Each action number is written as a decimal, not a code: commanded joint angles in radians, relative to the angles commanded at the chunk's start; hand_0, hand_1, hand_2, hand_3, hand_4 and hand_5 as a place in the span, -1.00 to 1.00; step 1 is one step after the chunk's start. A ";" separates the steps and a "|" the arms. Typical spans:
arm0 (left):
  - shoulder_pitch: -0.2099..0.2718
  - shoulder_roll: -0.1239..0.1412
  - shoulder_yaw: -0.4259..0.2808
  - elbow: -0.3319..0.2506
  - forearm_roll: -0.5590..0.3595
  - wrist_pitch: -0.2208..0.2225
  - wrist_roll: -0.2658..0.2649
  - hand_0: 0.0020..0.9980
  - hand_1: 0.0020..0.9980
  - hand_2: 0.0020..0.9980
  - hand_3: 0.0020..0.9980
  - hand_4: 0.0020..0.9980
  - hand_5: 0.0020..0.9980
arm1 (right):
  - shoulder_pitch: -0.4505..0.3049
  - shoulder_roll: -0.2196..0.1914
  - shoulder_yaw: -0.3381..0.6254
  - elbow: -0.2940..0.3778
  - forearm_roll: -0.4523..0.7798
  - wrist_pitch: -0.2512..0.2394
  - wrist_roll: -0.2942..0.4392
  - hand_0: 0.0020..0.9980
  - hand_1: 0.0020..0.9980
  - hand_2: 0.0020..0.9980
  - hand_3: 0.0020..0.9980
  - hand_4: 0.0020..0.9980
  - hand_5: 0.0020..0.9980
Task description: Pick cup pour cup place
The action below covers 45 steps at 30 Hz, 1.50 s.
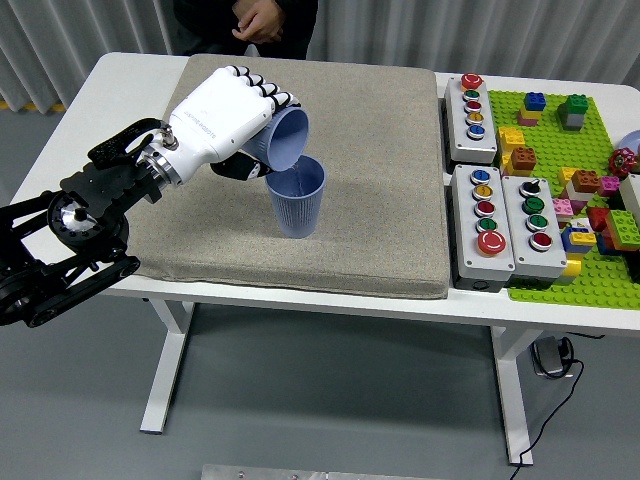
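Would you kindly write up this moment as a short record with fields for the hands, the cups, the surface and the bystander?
left hand: shut on the held cup, white shell, black arm from the left
right hand: not in view
held cup: blue, tipped with its mouth down-right over the standing cup
standing cup: blue, ribbed, upright on the mat
mat: grey-beige pad on the white table
button boxes: right of the mat
person's hands: clasped at the far edge, touching nothing

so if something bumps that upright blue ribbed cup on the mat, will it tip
Probably fairly easily: the upright blue ribbed plastic cup is tall with a narrower base. The grey fabric mat looks soft, likely adding wobble, and the cup seems light.
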 joint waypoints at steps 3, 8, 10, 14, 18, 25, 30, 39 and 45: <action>-0.003 0.001 0.006 -0.001 0.000 0.000 0.004 0.04 -0.01 -0.02 0.02 0.57 -0.81 | -0.002 0.001 -0.001 0.000 0.001 0.000 -0.001 0.39 0.27 0.19 0.19 -1.00 -0.52; -0.007 0.000 0.012 0.000 0.000 -0.008 0.003 0.04 -0.01 -0.02 0.02 0.57 -0.81 | -0.005 0.002 0.000 0.001 -0.001 -0.001 -0.001 0.40 0.27 0.19 0.19 -1.00 -0.52; -0.011 -0.001 0.013 0.001 0.000 -0.007 0.003 0.04 -0.01 -0.02 0.02 0.57 -0.81 | -0.007 0.003 0.002 0.001 -0.002 -0.001 -0.001 0.40 0.27 0.19 0.19 -1.00 -0.52; -0.017 -0.001 0.019 0.002 0.000 -0.007 0.003 0.04 -0.01 -0.02 0.02 0.57 -0.81 | -0.007 0.003 0.001 0.000 0.000 -0.002 0.001 0.40 0.27 0.19 0.19 -1.00 -0.52; -0.021 0.002 0.023 0.003 0.000 -0.010 0.006 0.04 -0.01 -0.02 0.02 0.57 -0.81 | -0.005 0.002 0.000 0.000 0.003 -0.003 0.001 0.40 0.27 0.19 0.19 -1.00 -0.52; -0.035 0.003 0.031 0.007 0.000 -0.013 0.010 0.04 0.00 -0.02 0.02 0.56 -0.82 | 0.001 0.001 0.002 0.000 0.004 -0.005 0.003 0.39 0.27 0.19 0.19 -1.00 -0.52; -0.041 0.003 0.039 0.006 0.000 -0.015 0.011 0.04 0.00 -0.02 0.02 0.56 -0.82 | 0.002 0.000 0.000 0.000 0.006 -0.005 0.003 0.39 0.27 0.19 0.19 -1.00 -0.52; -0.041 0.003 0.038 0.005 0.000 -0.014 0.010 0.04 0.00 -0.02 0.02 0.55 -0.83 | 0.001 0.000 0.000 -0.001 0.007 -0.005 0.004 0.39 0.27 0.19 0.19 -1.00 -0.52; -0.030 0.004 0.017 0.008 0.000 0.004 0.004 0.04 0.00 -0.02 0.02 0.55 -0.83 | 0.002 0.000 0.002 -0.001 0.003 -0.004 0.005 0.39 0.27 0.19 0.19 -1.00 -0.52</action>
